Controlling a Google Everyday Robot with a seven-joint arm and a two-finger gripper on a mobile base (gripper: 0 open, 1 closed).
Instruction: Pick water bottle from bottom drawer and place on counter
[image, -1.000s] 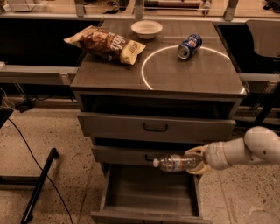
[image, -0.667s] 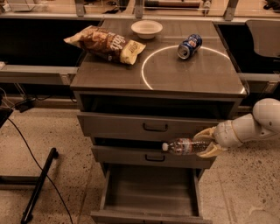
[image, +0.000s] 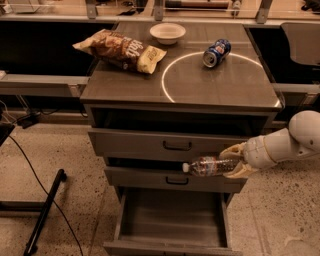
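Observation:
My gripper (image: 236, 161) is shut on the water bottle (image: 207, 165), a clear ribbed bottle held level with its white cap pointing left. It hangs in front of the middle drawer's front, above the open bottom drawer (image: 172, 220), whose grey interior holds nothing I can see. My white arm reaches in from the right edge. The counter (image: 200, 85) with its white circle lies above and behind the bottle.
On the counter lie a chip bag (image: 120, 50) at the left, a white bowl (image: 167, 32) at the back and a blue soda can (image: 216, 52) on the circle's far edge. Two upper drawers with black handles (image: 177, 146) stick out slightly. A black stand leg (image: 45, 212) is at left.
My gripper has lifted the water bottle from just above the bottom drawer up to the middle drawer's level and a little to the right.

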